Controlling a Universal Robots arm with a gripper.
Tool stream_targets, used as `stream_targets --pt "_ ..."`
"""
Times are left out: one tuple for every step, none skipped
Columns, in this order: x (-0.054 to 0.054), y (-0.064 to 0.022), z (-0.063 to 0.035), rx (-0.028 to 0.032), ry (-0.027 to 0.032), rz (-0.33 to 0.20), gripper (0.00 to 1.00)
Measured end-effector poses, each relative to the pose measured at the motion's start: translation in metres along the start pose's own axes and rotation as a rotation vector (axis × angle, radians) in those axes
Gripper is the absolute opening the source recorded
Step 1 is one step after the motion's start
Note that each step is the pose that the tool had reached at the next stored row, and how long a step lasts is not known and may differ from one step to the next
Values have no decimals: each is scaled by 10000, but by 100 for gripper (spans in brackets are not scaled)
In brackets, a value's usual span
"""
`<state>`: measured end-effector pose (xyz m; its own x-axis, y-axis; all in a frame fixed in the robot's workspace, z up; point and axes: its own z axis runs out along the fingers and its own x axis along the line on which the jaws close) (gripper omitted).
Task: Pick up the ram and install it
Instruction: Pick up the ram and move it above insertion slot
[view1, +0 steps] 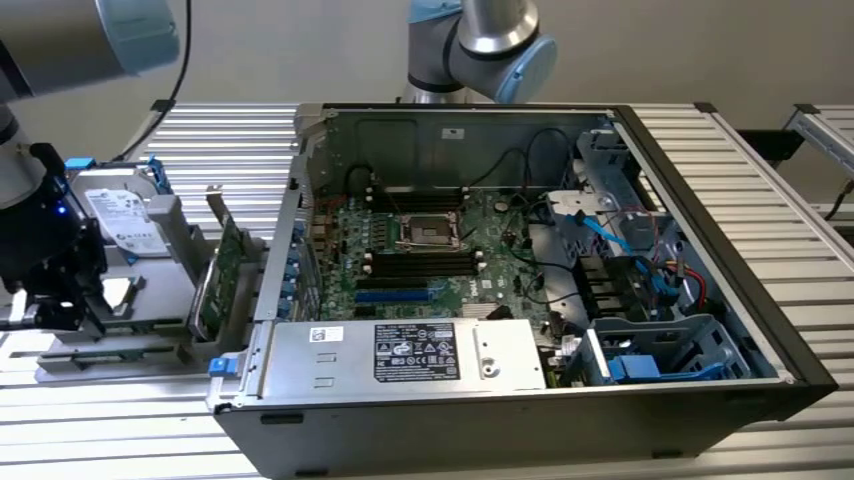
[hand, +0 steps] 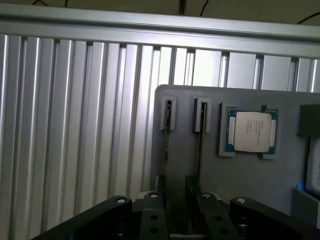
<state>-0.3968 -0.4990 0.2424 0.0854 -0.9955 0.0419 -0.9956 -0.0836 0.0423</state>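
Wrist view: your gripper (hand: 176, 195) hangs with its fingers spread and nothing pinched between them, over the gray holder plate (hand: 280, 175). The ram (hand: 199, 142) stands on edge in a clipped slot there, beside a second thin strip (hand: 166, 142) and near the processor chip (hand: 251, 131). The open computer case (view1: 694, 300) sits well apart.

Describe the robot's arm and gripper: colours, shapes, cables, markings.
The arm is built of thick round silver-grey tubes with light blue joint caps; a thin black cable hangs beside it. The gripper is matte black, with blocky linked fingers studded with small silver pins.
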Motion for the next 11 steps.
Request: stream_targets --pt "3 0 19 1 0 -17 30" --pt "5 -1 37 1 2 -33 30" --pt "9 -2 56 2 2 -50 30" --pt "13 -2 74 2 3 -67 30" --pt "17 -2 92 2 4 -83 30" --pt "20 -2 110 3 5 -98 30" --pt "24 -3 129 5 5 -114 30" --pt "27 -3 147 6 5 -129 30" --pt "30 -3 165 6 6 -145 30" --pt "33 -4 183 7 7 -161 30" --pt "36 -5 202 8 7 -178 30"
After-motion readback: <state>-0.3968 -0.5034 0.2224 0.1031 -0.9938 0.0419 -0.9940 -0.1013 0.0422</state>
